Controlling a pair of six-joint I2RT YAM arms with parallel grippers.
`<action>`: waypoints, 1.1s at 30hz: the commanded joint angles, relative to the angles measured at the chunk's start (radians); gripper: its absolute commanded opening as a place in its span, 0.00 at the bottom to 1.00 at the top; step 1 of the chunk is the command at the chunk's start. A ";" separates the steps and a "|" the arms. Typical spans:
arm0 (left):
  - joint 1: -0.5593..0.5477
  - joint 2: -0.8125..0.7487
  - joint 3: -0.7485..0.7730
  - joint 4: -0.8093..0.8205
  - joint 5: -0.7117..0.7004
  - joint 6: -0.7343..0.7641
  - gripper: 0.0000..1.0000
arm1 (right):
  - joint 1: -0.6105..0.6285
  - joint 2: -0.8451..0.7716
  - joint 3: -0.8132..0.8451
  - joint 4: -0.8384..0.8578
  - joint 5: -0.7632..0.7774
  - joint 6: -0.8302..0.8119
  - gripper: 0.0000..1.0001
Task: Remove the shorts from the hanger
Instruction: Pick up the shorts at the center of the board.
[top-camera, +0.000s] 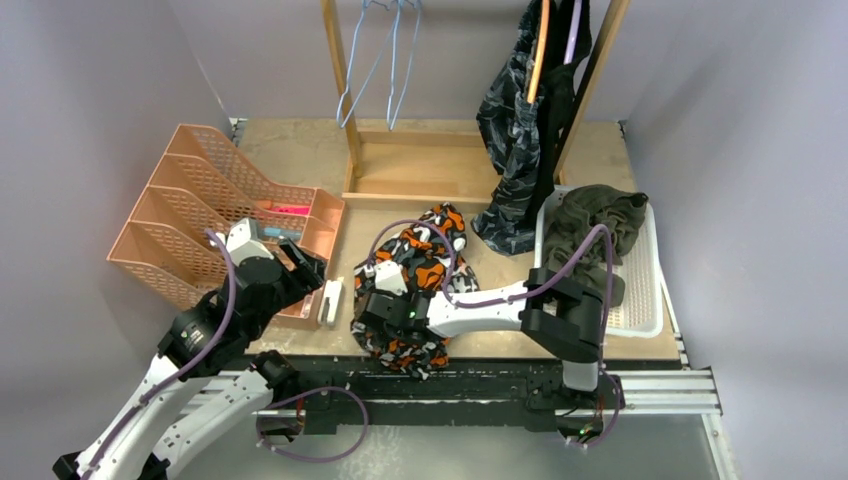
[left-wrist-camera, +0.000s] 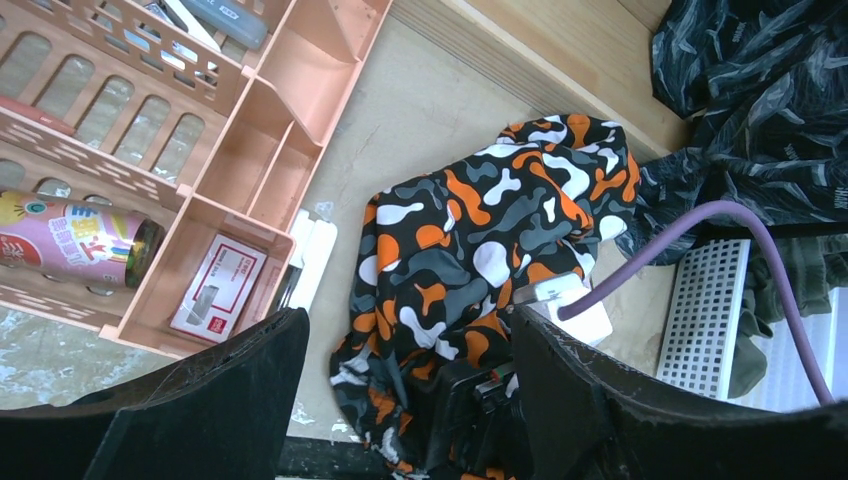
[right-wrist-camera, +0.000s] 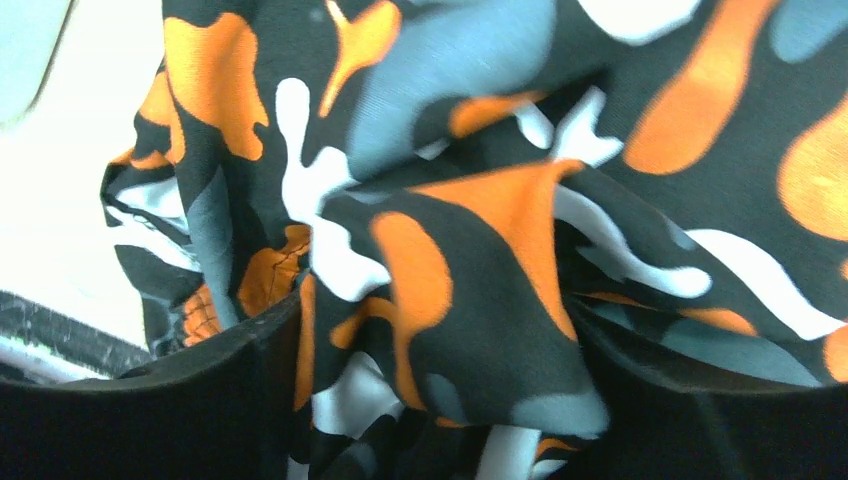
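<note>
The orange-black-white camouflage shorts (top-camera: 425, 255) lie bunched on the table in front of the rack and also show in the left wrist view (left-wrist-camera: 480, 230). My right gripper (top-camera: 372, 312) sits low in that bundle. In its wrist view its jaws (right-wrist-camera: 435, 310) stand wide apart with a fold of the fabric (right-wrist-camera: 480, 200) between them. The dark grey-blue camouflage shorts (top-camera: 512, 150) and the black shorts (top-camera: 556, 120) hang on hangers at the rack's right end. The olive shorts (top-camera: 590, 220) lie in the white basket (top-camera: 650, 290). My left gripper (top-camera: 305, 265) is open and empty (left-wrist-camera: 408, 320), left of the bundle.
A peach desk organizer (top-camera: 200, 200) with small items stands at the left. A white object (top-camera: 330, 300) lies beside it. The wooden rack (top-camera: 345, 100) stands at the back with empty blue hangers (top-camera: 385, 60). The right arm's purple cable (left-wrist-camera: 700, 230) crosses near the basket.
</note>
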 joint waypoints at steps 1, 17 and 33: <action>0.004 -0.020 0.006 0.006 -0.017 -0.008 0.73 | -0.018 0.080 -0.166 -0.105 0.045 0.134 0.65; 0.004 -0.006 -0.006 0.020 0.013 -0.013 0.73 | -0.143 -0.480 -0.184 -0.265 0.236 0.181 0.00; 0.004 0.039 -0.036 0.077 0.053 -0.010 0.73 | -0.194 -0.989 -0.022 -0.507 0.325 0.118 0.00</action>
